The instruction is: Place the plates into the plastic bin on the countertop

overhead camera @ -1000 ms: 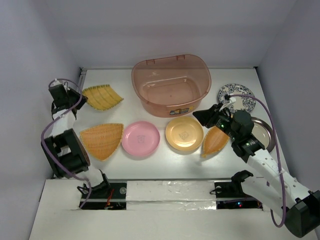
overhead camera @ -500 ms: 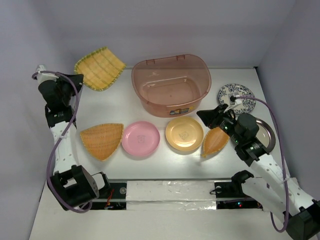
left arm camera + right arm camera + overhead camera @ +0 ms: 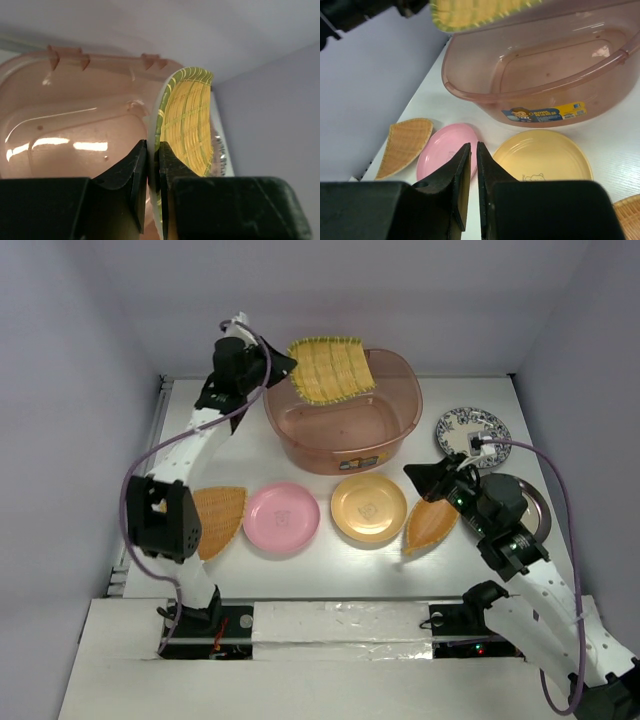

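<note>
Woven yellow plate [image 3: 330,368] is held up off the bench [image 3: 240,455], tilted, over the far-left rim of the plastic bin [image 3: 300,445]. Bin sits mid-bench, toward the far edge. Left tool [image 3: 283,365] is clamped on the plate's edge, jaws tight on either side of its rim.

Step in hand, as I read it: the drop-off. To do it well, carry the plate further in over the bin's middle, then lower and level it before letting go, so it neither clips the rim nor lands on edge.

Right tool [image 3: 425,478] is low toward the bench's right edge, by the far tip of a tan leaf plate [image 3: 432,522]. Jaws drawn almost together, nothing between them.

Views: left wrist alone shows how narrow the bite on the plate's rim is. Right wrist shows the bin's label [image 3: 545,112] square on, with the pink plate [image 3: 447,150] and yellow-orange plate [image 3: 545,155] flat just in front of the bin. The overhead view shows both arms at once.
</note>
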{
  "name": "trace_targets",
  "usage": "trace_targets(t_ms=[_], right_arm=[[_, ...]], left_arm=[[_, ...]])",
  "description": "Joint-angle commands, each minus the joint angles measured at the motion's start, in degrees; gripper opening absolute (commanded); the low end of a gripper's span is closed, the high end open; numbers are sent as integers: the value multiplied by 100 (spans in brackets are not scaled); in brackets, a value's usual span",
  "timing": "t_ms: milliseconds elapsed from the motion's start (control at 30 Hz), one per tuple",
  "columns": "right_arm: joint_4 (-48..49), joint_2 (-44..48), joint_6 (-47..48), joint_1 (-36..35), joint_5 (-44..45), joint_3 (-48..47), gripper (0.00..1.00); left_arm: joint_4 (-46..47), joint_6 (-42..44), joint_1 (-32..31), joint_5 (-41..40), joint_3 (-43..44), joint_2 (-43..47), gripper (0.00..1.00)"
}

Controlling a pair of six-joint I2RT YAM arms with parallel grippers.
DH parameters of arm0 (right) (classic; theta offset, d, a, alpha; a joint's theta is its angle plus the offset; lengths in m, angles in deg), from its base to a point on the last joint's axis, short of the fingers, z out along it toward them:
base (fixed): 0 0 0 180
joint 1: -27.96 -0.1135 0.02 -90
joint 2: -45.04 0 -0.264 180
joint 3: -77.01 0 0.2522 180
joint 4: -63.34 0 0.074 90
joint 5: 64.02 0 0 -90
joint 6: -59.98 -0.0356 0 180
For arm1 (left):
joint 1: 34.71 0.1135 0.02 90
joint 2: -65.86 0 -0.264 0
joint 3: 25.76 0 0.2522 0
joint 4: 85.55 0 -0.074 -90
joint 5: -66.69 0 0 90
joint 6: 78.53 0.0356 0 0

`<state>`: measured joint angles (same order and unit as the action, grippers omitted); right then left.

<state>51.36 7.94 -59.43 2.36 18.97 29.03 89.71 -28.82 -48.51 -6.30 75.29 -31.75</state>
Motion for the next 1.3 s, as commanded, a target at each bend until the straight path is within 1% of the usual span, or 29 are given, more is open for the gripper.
trace_targets(t_ms=[0,67,100,167,200,333,367,400,433,500,533,600,633,667,733,833,867,900,933,967,1000,1033,1067,1100,1133,1167,1200,1233,1267], right_arm=[[-151,89,58,-59,217,-191,15],[-161,98,41,-59,252,-173,15],[-161,107,32,-59,278,-147,15],[-161,81,14,-59,279,-147,15],[-317,80,5,-59,270,-147,15],[-249,-147,-21,-59,209,-164,16],[-240,-209,-47,-59,165,-156,16],[-57,-288,-56,-59,43,-147,17],[6,-358,-74,-59,-37,-138,18],[146,-613,-109,-59,-212,-129,19],[191,-692,-109,-59,-248,-129,21],[305,-930,-127,-216,-284,-155,24],[331,-1000,-127,-269,-266,-173,26],[366,-1079,-135,-330,-258,-182,27],[472,-1264,-162,-594,-135,-234,34],[665,-1624,-267,-1059,94,-305,40],[727,-1747,-267,-1200,155,-340,40],[892,-1861,-311,-1340,277,-401,32],[955,-2158,-337,-1664,340,-454,23],[1017,-2326,-390,-1850,427,-533,12],[1104,-2511,-408,-2026,628,-620,1],[1149,-2695,-425,-2384,674,-813,0],[1175,-3080,-434,-2553,866,-936,0],[1228,-3258,-478,-2720,1094,-1042,0],[1272,-3434,-504,-2870,1227,-1121,0],[1298,-3757,-548,-3045,1324,-1218,0],[1333,-3917,-670,-3047,1403,-1254,0],[1342,-4049,-741,-3116,1438,-1271,0],[1360,-4181,-820,-3117,1500,-1237,0]], left_arm=[[57,162,-123,-226,604,-608,0],[-5,188,-298,-199,859,-891,0],[-40,223,-368,-207,1026,-1171,0],[-145,250,-430,-207,1167,-1401,0],[-163,267,-430,-207,1220,-1593,0],[-444,417,-545,-348,1493,-1902,0],[-558,461,-545,-365,1554,-1938,3],[-611,531,-545,-392,1581,-1990,10],[-690,583,-545,-418,1607,-2008,22],[-892,793,-597,-593,1695,-2017,33],[-893,865,-597,-664,1713,-2000,46],[-1130,996,-597,-865,1739,-1904,56],[-1165,1110,-597,-927,1739,-1859,65],[-1191,1155,-597,-989,1739,-1789,69],[-1201,1286,-597,-1104,1739,-1535,77],[-1122,1515,-667,-1340,1678,-973,79],[-1121,1568,-720,-1402,1617,-797,79],[-1017,1603,-720,-1498,1538,-395,79],[-946,1630,-720,-1517,1407,-182,76],[-772,1630,-781,-1534,1075,63,74],[-718,1604,-782,-1552,889,536,72],[-674,1577,-782,-1552,678,784,65],[-630,1551,-782,-1570,215,1056,57],[-568,1507,-782,-1596,-25,1320,49],[-542,1489,-834,-1596,-306,1880,33],[-524,1481,-835,-1605,-874,2181,23],[-532,1463,-835,-1631,-1141,2454,15],[-567,1489,-835,-1649,-1431,3022,2],[-620,1524,-835,-1666,-1956,3306,0]])
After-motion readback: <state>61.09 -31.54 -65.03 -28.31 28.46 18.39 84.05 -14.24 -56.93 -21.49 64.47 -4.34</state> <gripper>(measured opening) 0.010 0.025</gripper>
